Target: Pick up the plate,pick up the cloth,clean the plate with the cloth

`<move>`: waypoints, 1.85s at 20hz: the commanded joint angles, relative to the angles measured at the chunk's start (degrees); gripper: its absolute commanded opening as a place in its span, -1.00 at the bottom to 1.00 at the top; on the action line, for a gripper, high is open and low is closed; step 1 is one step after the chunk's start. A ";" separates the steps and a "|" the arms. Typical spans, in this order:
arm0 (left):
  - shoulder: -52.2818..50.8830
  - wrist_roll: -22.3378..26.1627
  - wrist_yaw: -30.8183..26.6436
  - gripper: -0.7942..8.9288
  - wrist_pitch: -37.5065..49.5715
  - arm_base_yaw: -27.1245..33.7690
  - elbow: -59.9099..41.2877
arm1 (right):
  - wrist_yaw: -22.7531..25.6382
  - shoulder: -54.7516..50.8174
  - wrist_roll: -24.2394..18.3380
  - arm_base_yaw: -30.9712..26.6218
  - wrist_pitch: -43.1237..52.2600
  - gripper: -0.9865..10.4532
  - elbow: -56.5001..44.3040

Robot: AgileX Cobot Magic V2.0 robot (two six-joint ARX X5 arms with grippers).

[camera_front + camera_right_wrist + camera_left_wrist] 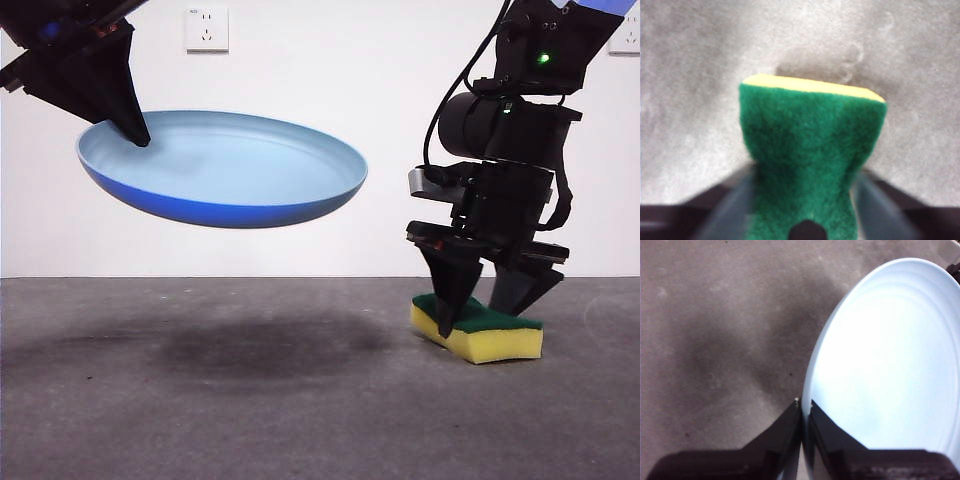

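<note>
Nearest to us sits the cloth [478,330], really a yellow sponge with a green scouring top, resting on the grey table [250,400] with one end tipped slightly up. We see the right end effector [487,300] straddling it, one jaw on each side, and in the right wrist view the green top [810,150] narrows where the jaws press in, so we judge them pinching the sponge.

Higher and across from it, the left end effector [804,412] has its jaws pressed together on the rim of the plate [225,165], which hangs well clear of the table, tilted, its shadow spread below.

We judge two risks. The plate is held only by a thin edge pinch far from its centre, so any push from the sponge could lever it, making it swing or slip out. The sponge is soft and squeezed at one narrow waist; it could twist in the jaws on lifting, presenting an edge instead of a flat face.

The sponge and plate are well apart.
</note>
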 commanded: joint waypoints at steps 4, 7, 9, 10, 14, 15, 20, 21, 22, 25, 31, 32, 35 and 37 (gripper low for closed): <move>1.33 0.52 -7.34 -0.86 0.94 -0.17 -0.37 | -0.44 -2.86 2.36 0.15 0.07 -0.86 0.13; 4.31 0.46 -7.76 -0.86 2.80 -0.22 -0.37 | -8.76 -9.29 7.45 0.63 0.09 -0.86 0.13; 6.75 0.39 -7.69 -0.86 3.69 -0.61 -0.37 | -11.98 -13.57 7.98 1.75 0.31 -0.86 0.13; 7.93 -0.02 -7.17 -0.86 3.98 -0.87 -0.37 | -12.22 -15.82 8.48 2.38 0.61 -0.86 0.13; 10.14 -2.84 2.95 -0.86 6.34 -1.79 -0.37 | -11.85 -20.90 9.88 7.15 6.16 -0.86 0.13; 10.12 -3.48 5.70 -0.86 7.54 -2.29 -0.37 | -11.78 -20.92 9.92 8.31 7.34 -0.86 0.13; 10.03 -7.56 14.95 -0.86 10.82 -4.02 -0.37 | -2.08 -18.12 10.21 14.51 12.39 -0.86 0.13; 10.01 -7.76 14.88 -0.86 11.28 -4.28 -0.35 | -1.49 -17.31 10.21 15.50 13.29 -0.86 0.13; 10.01 -8.74 14.91 -0.86 11.96 -4.31 -0.33 | -1.55 -16.66 10.23 16.20 13.75 -0.86 0.13; 10.01 -11.17 14.82 -0.86 15.15 -4.24 0.13 | -1.60 -13.42 10.75 18.49 13.62 -0.86 0.11; 10.01 -11.87 9.64 -0.86 19.23 -3.56 1.22 | -1.25 -10.47 10.47 24.09 6.97 -0.86 0.11; 10.01 -11.87 9.79 -0.86 18.80 -2.97 1.22 | -0.79 -10.54 9.60 24.35 4.94 -0.86 0.11; 10.01 -11.34 10.32 -0.86 15.58 -1.11 1.22 | 11.52 -10.54 7.56 24.04 -2.49 -0.86 0.11; 10.01 -9.07 11.47 -0.86 11.85 -0.46 1.22 | 23.54 -10.54 7.21 23.65 -3.30 -0.86 0.11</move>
